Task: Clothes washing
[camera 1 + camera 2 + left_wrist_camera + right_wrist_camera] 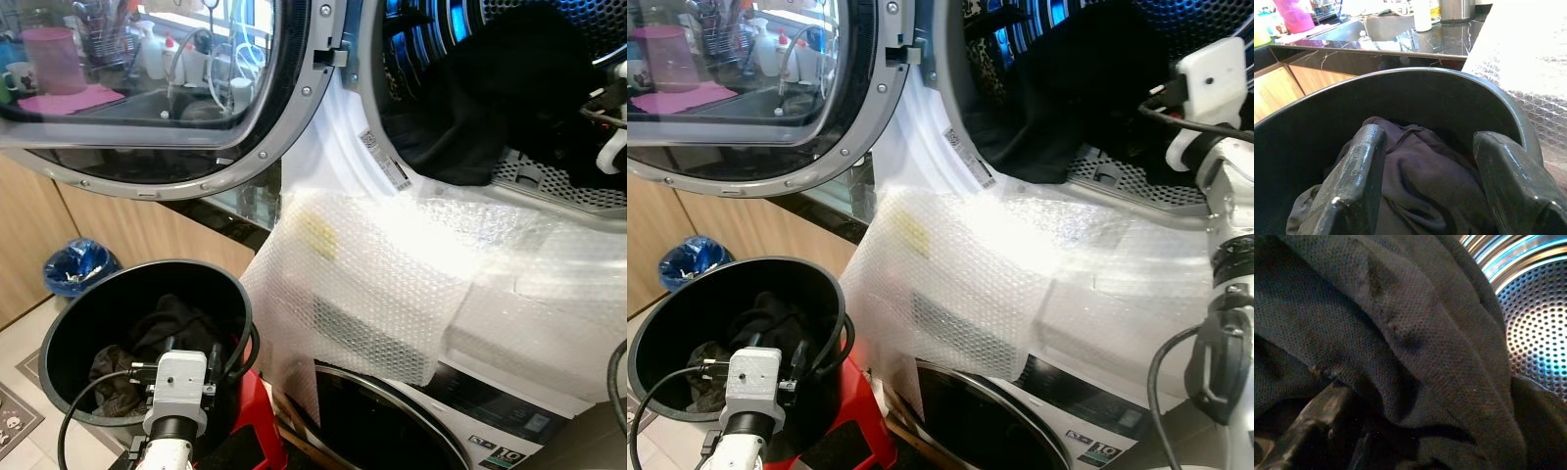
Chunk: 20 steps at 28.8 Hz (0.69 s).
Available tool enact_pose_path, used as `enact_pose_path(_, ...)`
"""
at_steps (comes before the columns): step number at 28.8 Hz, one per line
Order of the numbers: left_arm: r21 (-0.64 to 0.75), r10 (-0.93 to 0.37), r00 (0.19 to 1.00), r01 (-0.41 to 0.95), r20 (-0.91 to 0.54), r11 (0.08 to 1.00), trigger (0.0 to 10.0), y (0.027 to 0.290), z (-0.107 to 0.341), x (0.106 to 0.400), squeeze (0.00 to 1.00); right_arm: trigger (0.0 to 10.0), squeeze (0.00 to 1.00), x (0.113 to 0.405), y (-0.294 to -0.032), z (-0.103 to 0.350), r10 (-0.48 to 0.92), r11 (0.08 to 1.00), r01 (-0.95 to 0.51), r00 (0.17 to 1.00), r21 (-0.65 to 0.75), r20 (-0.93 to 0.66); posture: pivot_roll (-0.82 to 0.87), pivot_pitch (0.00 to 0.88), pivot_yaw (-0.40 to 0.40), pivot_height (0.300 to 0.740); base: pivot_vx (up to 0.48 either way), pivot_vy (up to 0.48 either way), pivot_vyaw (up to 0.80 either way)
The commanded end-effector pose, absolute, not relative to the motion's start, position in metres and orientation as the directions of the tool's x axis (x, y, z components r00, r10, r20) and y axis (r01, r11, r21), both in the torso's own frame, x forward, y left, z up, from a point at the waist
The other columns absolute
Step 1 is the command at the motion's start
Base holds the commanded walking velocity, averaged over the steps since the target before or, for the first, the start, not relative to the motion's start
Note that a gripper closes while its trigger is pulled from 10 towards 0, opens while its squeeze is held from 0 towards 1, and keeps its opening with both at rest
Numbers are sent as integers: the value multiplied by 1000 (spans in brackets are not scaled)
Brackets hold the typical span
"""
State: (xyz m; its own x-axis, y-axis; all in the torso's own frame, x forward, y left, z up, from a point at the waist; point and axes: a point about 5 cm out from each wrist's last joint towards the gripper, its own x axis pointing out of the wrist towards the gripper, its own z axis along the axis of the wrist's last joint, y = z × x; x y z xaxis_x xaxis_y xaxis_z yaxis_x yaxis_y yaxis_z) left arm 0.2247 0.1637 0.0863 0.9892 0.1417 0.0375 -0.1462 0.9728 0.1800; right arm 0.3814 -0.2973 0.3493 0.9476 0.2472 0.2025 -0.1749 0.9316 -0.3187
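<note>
Black bucket (pixel 69 338) w/ dark clothes (pixel 1420 191), left tool (pixel 1425 181) apart; drum (pixel 1533 333) w/ black garment (pixel 1400 333), right tool's state can't tell

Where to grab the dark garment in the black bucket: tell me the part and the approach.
Grip the raised fold of the dark garment that bulges between the left gripper fingers. Come straight down through the black bucket mouth: the walls block any side approach, and the crumpled cloth offers a ridge there, with the jaws already open astride it.
</note>
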Motion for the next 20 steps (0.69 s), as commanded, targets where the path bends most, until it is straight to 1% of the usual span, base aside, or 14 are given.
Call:
enact_pose_path(1, 166, 132, 991, -133, 17, 977, 10000, 161, 84, 225, 0, 10000, 0, 370, -322, 348, 182, 952, -120, 962, -282, 204, 87, 88, -49, 740, 0, 0, 0)
enact_pose_path(2, 165, 131, 991, -132, 17, 977, 10000, 161, 84, 225, 0, 10000, 0, 369, -323, 348, 176, 953, -114, 962, -280, 207, 87, 88, -49, 740, 0, 0, 0)
enact_pose_path(3, 164, 131, 991, -131, 15, 978, 10000, 161, 84, 225, 0, 10000, 0, 366, -332, 347, 124, 963, -64, 968, -263, 217, 83, 89, -49, 740, 0, 0, 0)
enact_pose_path(5, 163, 131, 991, -131, 15, 978, 10000, 161, 83, 225, 0, 10000, 0, 365, -336, 347, 104, 966, -46, 970, -255, 220, 81, 89, -49, 740, 0, 0, 0)
enact_pose_path(6, 163, 130, 991, -131, 15, 978, 10000, 161, 83, 225, 0, 10000, 0, 362, -343, 345, 54, 975, 0, 971, -224, 232, 79, 89, -49, 740, 0, 0, 0)
enact_pose_path(7, 163, 130, 991, -130, 15, 978, 10000, 161, 83, 225, 0, 10000, 0, 360, -346, 343, 35, 979, 14, 971, -201, 238, 79, 90, -47, 740, 0, 0, 0)
enact_pose_path(10, 164, 127, 992, -128, 16, 978, 10000, 162, 84, 226, 0, 10000, 0, 358, -352, 337, 7, 989, 28, 971, -144, 238, 74, 89, -42, 740, 0, 0, 0)
enact_pose_path(12, 165, 123, 992, -124, 16, 978, 10000, 162, 84, 227, 0, 10000, 0, 357, -353, 331, 11, 997, 8, 975, -83, 222, 72, 90, -40, 740, 0, 0, 0)
enact_pose_path(13, 166, 123, 992, -124, 16, 978, 10000, 162, 84, 227, 0, 10000, 0, 357, -353, 331, 12, 997, 5, 975, -77, 221, 72, 90, -40, 740, 0, 0, 0)
enact_pose_path(14, 167, 121, 992, -122, 16, 978, 10000, 163, 84, 226, 0, 10000, 0, 358, -351, 330, 16, 999, -5, 975, -49, 224, 64, 88, -37, 740, 0, 0, 0)
enact_pose_path(16, 169, 115, 993, -115, 14, 979, 10000, 162, 83, 227, 0, 10000, 0, 362, -344, 329, -18, 989, -13, 979, 151, 203, 55, 86, -34, 740, 0, 0, 0)
enact_pose_path(17, 168, 112, 994, -112, 13, 979, 10000, 162, 83, 227, 0, 10000, 0, 365, -333, 333, 5, 968, -60, 975, 244, 223, 48, 86, -29, 740, 0, 0, 0)
enact_pose_path(18, 168, 111, 994, -111, 13, 979, 10000, 162, 83, 227, 0, 10000, 0, 365, -328, 335, 18, 959, -83, 973, 271, 232, 45, 85, -27, 740, 0, 0, 0)
enact_pose_path(20, 166, 102, 995, -103, 12, 981, 10000, 160, 83, 228, 0, 10000, 0, 364, -303, 345, 87, 928, -188, 949, 323, 303, 44, 81, -26, 740, 0, 0, 0)
